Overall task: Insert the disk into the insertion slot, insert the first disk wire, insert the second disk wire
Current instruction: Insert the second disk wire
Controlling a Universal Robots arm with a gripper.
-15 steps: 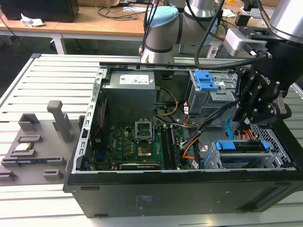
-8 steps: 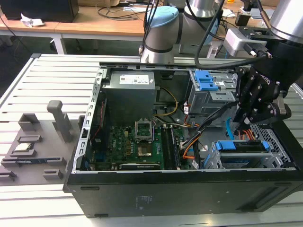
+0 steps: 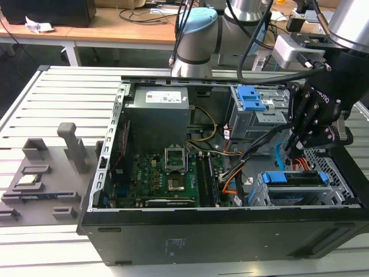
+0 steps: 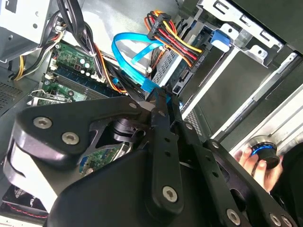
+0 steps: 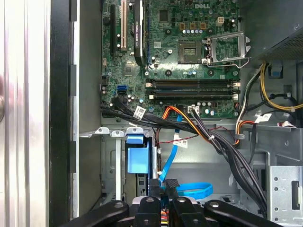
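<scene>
Grey fixture plate point(image 3: 40, 184): lies on the slatted table point(image 3: 63, 92) at the exterior view's left, just beside the open computer case point(image 3: 202, 236).
Motherboard point(image 3: 164, 179): flat on the case floor, left of the middle in the exterior view; in the first wrist view its empty processor socket point(image 5: 227, 47) stands with the frame lifted.
Power supply point(image 3: 158, 104): grey box at the far side of the case, behind the motherboard.
Blue-tabbed bay point(image 3: 256, 109): taller grey cage at the far right of the case interior.
Disk point(image 3: 294, 182): sits inside the insertion slot point(image 3: 311, 193) at the near right corner of the case, its blue carrier tab point(image 5: 138, 158) showing at the slot mouth.
Power wire bundle point(image 4: 173, 40): red, yellow and black leads with a black plug, sitting against the end of the disk in the second wrist view.
Blue flat wire point(image 4: 135, 52): loops just beside the disk's end, running down to the fingertips.
Gripper point(image 3: 295, 144): hangs over the right part of the case, above the slot; its fingertips point(image 4: 161, 101) are drawn narrow and pinch the blue connector point(image 4: 149, 87) of the flat wire.
Hand point(image 4: 258, 163): at the second wrist view's edge, outside the case, resting on a round black knob.
</scene>
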